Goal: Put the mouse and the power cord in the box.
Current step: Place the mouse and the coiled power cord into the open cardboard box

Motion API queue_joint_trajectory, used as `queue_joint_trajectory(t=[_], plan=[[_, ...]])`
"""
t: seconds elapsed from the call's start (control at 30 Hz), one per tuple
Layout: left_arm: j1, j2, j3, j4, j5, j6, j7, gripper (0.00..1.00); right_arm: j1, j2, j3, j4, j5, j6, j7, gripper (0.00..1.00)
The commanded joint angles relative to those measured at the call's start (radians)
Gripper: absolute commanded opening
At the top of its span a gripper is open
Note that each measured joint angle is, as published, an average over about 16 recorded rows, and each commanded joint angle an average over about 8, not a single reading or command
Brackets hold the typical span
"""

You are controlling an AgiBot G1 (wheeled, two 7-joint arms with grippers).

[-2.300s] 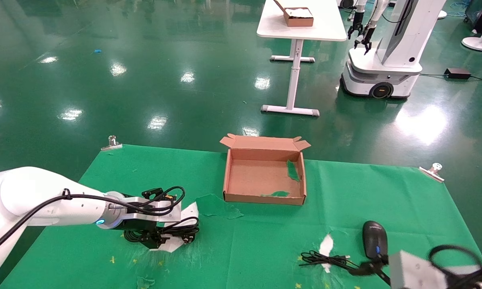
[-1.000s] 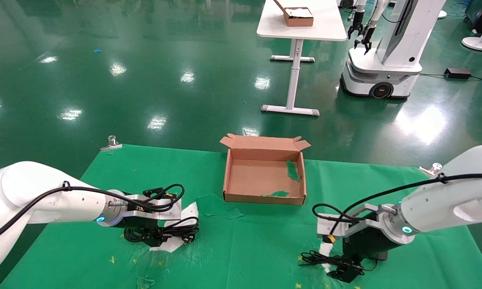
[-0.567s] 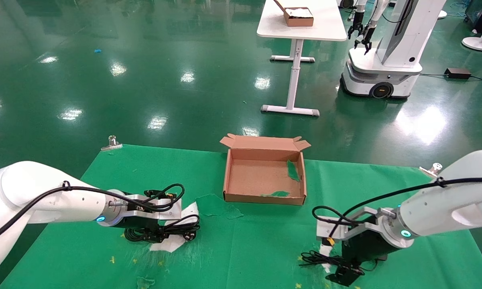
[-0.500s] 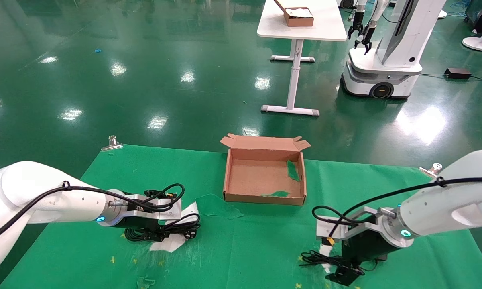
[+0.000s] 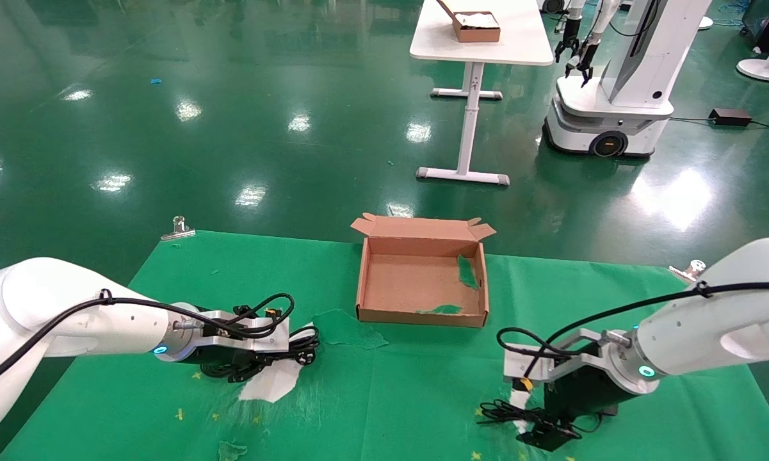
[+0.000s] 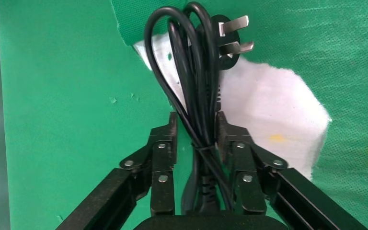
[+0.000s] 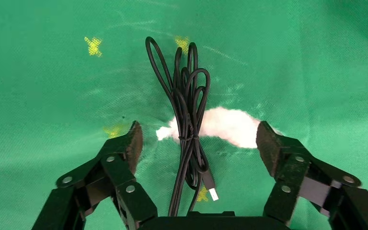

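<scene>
the box [image 5: 422, 282] sits open at the far middle of the table [image 5: 384, 390] and holds neither item, so both placements are outstanding. the left gripper [image 6: 196, 136], near the left side of the table, is closing around the power cord [image 6: 191, 72]. the right gripper [image 7: 196, 143] hangs spread wide over the mouse's thin cable bundle [image 7: 184, 110], gripping nothing. the mouse body is hidden beneath that arm.

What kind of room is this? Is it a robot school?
Probably a robot lab or test hall. The shiny green floor is wide and open, another wheeled robot stands by a white table, and the green cloth on this workbench is held by clips.
</scene>
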Motion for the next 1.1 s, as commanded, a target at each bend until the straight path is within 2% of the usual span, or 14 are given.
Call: queue_joint_trajectory(t=[0.03,0.87,1.1], plan=[[0.000,0.000,0.000,0.000,0.000,0.000,0.000,0.00,0.000,0.000,0.000,0.001,0.000,0.000,0.000,0.00],[-0.003,-0.002,-0.001,-0.003,-0.002,0.004,0.002,0.00,0.000,0.001,0.000,0.004,0.001,-0.002,0.002,0.00],[-0.053,-0.030,-0.025,-0.046,-0.050,0.090,0.030,0.00,0.041,0.042,0.018,0.034,0.019,-0.022,0.012,0.00]])
